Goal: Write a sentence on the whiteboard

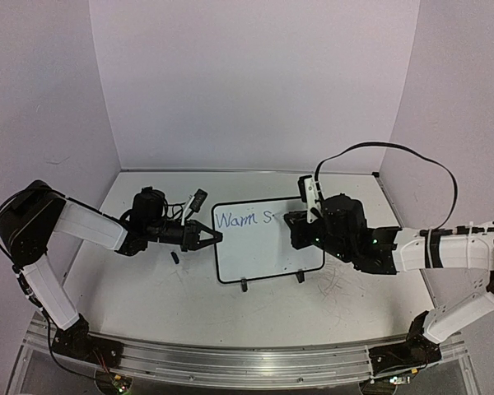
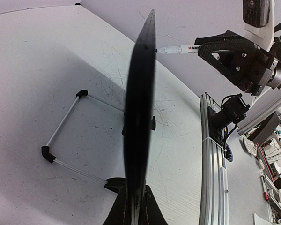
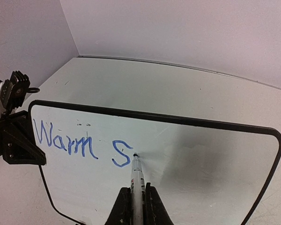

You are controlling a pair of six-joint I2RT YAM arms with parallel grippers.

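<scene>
The whiteboard (image 1: 267,251) stands upright on its two black feet mid-table. In the left wrist view the whiteboard (image 2: 139,108) is edge-on. My left gripper (image 1: 216,239) is shut on its left edge, the jaws (image 2: 135,206) pinching the black frame. The sentence (image 1: 244,219) reads "Warm s" in blue, and in the right wrist view the sentence (image 3: 79,145) runs along the board's upper left. My right gripper (image 3: 138,199) is shut on a white marker (image 3: 137,178). Its tip touches the board just right of the "s". Seen from the left wrist, the marker (image 2: 178,49) meets the board's face.
A small dark object (image 1: 174,257) lies on the table below the left gripper. Behind the board, its wire stand (image 2: 65,136) rests on the tabletop. An aluminium rail (image 1: 247,362) runs along the near edge. Walls close in the back and sides.
</scene>
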